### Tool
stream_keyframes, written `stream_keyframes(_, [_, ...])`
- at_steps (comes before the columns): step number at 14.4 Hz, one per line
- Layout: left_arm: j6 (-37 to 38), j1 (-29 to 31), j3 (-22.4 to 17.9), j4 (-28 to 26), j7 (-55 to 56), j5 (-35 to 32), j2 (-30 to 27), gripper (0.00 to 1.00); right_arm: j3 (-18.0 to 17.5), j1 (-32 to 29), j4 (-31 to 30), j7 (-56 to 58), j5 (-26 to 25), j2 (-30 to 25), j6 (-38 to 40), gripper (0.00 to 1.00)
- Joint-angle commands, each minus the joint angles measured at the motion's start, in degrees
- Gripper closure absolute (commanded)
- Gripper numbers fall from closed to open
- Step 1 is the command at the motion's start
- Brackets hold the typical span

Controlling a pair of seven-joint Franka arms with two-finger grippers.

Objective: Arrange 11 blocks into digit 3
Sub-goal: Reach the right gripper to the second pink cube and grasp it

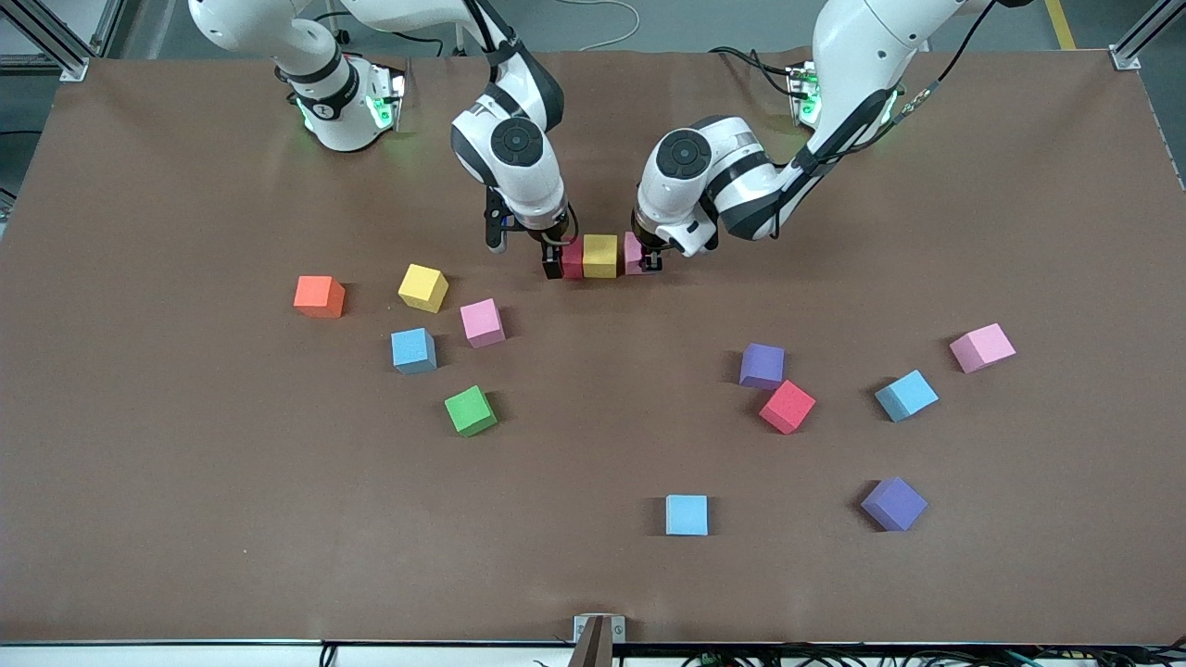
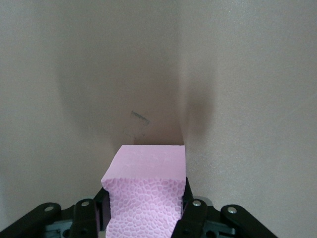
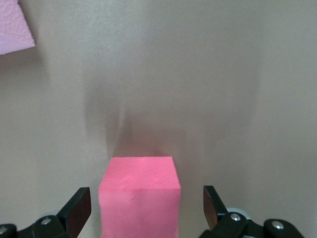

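Three blocks stand in a row mid-table: a red block (image 1: 574,255), a yellow block (image 1: 599,256) and a pink block (image 1: 633,252). My right gripper (image 1: 561,261) is open at the red block, at the row's end toward the right arm. In the right wrist view its fingers (image 3: 79,208) stand clear on either side of the red block (image 3: 141,173). My left gripper (image 1: 649,259) is shut on the pink block (image 2: 148,163) at the row's end toward the left arm, fingers (image 2: 190,213) pressing its sides.
Loose blocks lie nearer the front camera. Toward the right arm's end: orange (image 1: 319,295), yellow (image 1: 423,287), pink (image 1: 482,322), blue (image 1: 413,350), green (image 1: 470,410). Toward the left arm's end: purple (image 1: 763,365), red (image 1: 787,407), blue (image 1: 906,395), pink (image 1: 982,347), blue (image 1: 687,514), purple (image 1: 894,503).
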State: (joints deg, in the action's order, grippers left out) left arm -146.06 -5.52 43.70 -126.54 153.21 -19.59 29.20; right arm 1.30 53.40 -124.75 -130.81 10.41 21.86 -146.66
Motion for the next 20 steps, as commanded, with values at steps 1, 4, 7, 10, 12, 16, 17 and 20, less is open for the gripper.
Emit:
stream_keyframes(1, [-0.54,-0.36,-0.19,1.03,1.57,-1.42,1.03,0.87,0.37,0.83,0.47,-0.41,0.75,-1.2,3.47,0.0])
stream_keyframes(4, [-0.54,-1.07,-0.19,1.47,2.0,-1.42,1.3,0.87,0.63,0.22,0.47,0.2,0.66,-4.45,8.73,0.0])
stream_keyframes(7, [-0.54,-1.07,-0.19,1.65,2.36,-1.42,1.65,0.87,1.16,-2.06,0.3,2.83,0.4,-8.84,13.14,0.0])
stream_keyframes(10, [-0.54,-1.07,-0.28,1.73,2.45,-1.42,1.65,0.87,1.42,-5.13,0.38,3.9,-3.97,-9.38,12.8,0.0])
stream_keyframes(12, [-0.54,-1.07,-0.28,1.82,2.36,-1.51,1.56,0.87,1.43,-7.85,0.3,4.25,-8.98,-8.86,12.62,0.0])
stream_keyframes(16, [-0.46,-1.15,-0.28,2.53,2.36,-1.68,1.65,0.87,1.43,-15.05,0.03,10.81,-12.79,-8.42,8.5,0.0])
stream_keyframes(17, [-0.46,-1.15,-0.28,2.53,2.27,-1.94,1.65,0.87,1.43,-17.6,0.03,14.23,-12.7,-7.63,6.84,0.0])
stream_keyframes(20, [-0.46,-1.15,-0.28,2.53,2.27,-2.91,2.17,0.87,1.34,-21.66,0.12,20.31,-12.7,-4.91,2.97,0.0])
